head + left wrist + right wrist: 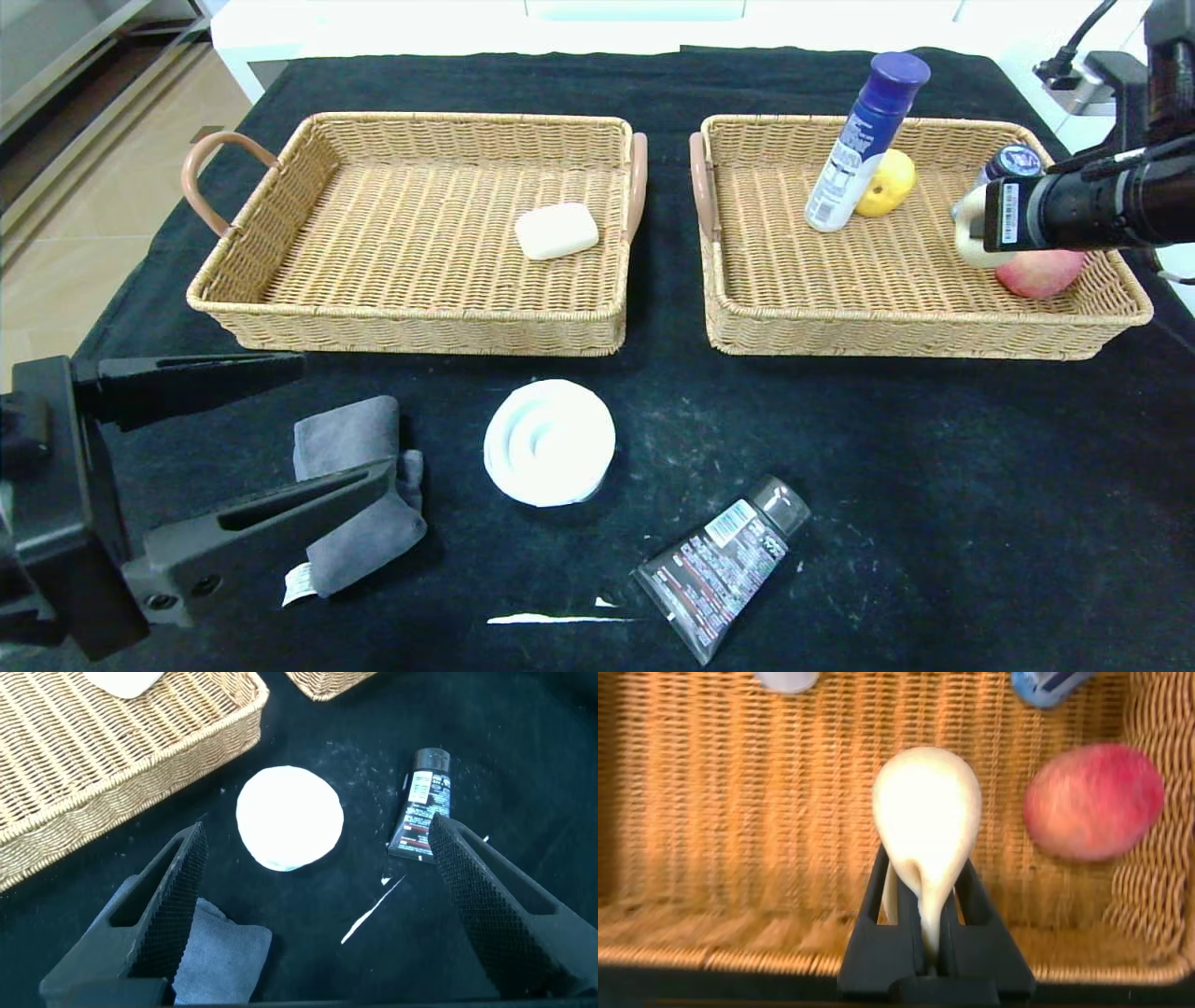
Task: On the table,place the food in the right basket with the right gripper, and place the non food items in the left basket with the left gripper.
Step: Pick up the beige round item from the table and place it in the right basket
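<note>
My right gripper is shut on a pale cream garlic bulb and holds it above the right basket, near that basket's right side. In that basket a white bottle with a blue cap stands next to a yellow pear. My left gripper hangs open over the table at the front left, above a folded grey cloth. A white coiled roll and a black tube lie in front of the baskets. The left basket holds a cream soap bar.
A red apple and a small blue-capped container also sit in the right basket, under and behind the right arm. A thin white streak marks the cloth near the tube. The two baskets stand side by side with a narrow gap.
</note>
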Robot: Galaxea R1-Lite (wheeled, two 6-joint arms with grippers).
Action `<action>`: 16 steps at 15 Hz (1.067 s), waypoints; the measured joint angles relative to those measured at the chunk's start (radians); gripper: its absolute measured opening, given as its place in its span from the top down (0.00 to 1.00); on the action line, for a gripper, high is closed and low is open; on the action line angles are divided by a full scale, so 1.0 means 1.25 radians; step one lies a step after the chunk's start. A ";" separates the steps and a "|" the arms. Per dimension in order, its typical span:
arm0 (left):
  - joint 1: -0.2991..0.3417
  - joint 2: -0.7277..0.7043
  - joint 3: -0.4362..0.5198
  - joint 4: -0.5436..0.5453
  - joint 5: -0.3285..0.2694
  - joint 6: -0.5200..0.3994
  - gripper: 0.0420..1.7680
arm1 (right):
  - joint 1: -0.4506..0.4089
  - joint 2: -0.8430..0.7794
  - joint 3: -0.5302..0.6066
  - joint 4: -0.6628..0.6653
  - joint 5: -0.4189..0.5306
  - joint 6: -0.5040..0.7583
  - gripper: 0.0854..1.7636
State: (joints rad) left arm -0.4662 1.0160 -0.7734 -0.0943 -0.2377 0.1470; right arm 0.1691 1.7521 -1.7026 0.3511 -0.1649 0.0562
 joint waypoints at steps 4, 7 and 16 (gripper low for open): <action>0.000 0.000 0.000 -0.002 0.000 0.000 0.03 | -0.021 0.049 -0.001 -0.065 0.014 -0.006 0.93; 0.000 -0.001 0.000 -0.002 0.000 0.000 0.03 | -0.030 0.065 -0.007 -0.073 0.017 -0.005 0.93; 0.000 -0.004 0.000 -0.001 0.000 0.000 0.03 | -0.031 0.069 -0.008 -0.071 0.018 -0.002 0.33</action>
State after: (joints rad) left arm -0.4662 1.0113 -0.7736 -0.0955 -0.2377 0.1470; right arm 0.1298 1.8381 -1.7121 0.2617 -0.1419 0.0532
